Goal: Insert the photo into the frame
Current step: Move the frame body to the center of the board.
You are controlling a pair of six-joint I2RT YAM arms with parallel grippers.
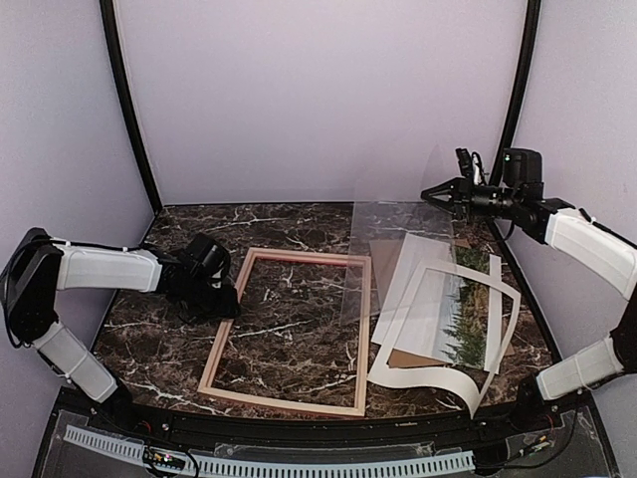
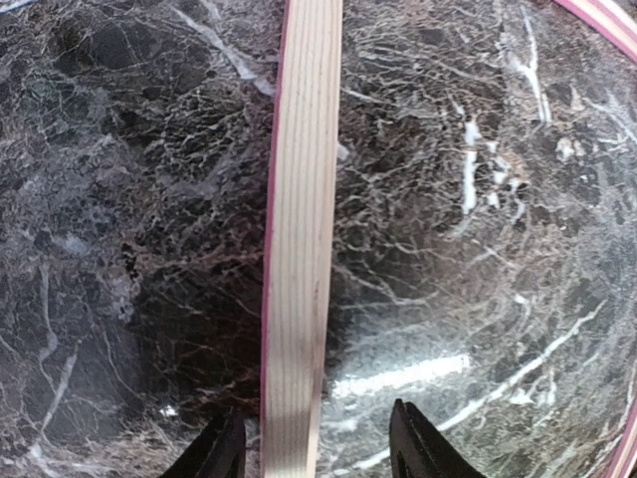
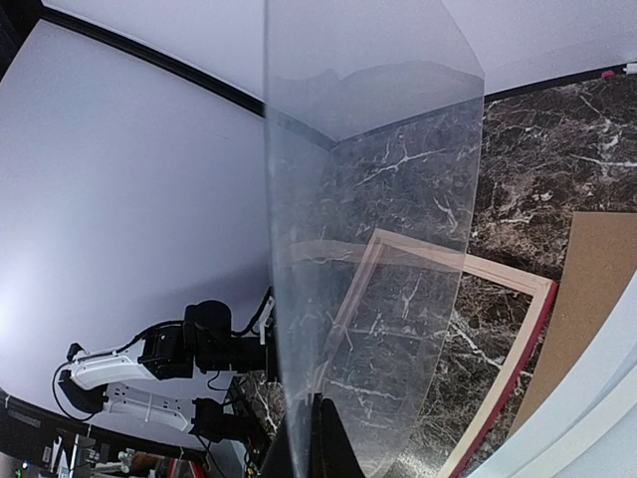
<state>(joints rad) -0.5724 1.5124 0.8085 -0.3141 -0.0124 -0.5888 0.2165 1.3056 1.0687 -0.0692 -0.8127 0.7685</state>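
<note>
Dark marble table (image 1: 299, 214): the pink-red wooden picture frame (image 1: 284, 400) lies back-up at centre, with the left gripper (image 2: 318, 448) half-open astride its left rail, seemingly unclamped. Upright in the right gripper (image 1: 438, 192) is a pinched clear sheet (image 1: 398, 249). The tree photo (image 1: 463, 319) lies near the right edge. Glazing step, I judge: next, lower the sheet squarely into the frame.

Frame (image 1: 224, 334): pink-edged, tan back up, flat at centre. Photo (image 1: 460, 321): conifer print, face up, flat to its right.

The left arm (image 1: 105, 269) stretches low from 9 o'clock toward 3 o'clock, and the left gripper (image 2: 318, 453) points down with its jaws parted. The right arm (image 1: 587, 244) rises high at 2 o'clock, with the right gripper (image 1: 443, 193) aimed toward 9 o'clock and its jaws pinched on a clear sheet (image 3: 368, 199).
</note>
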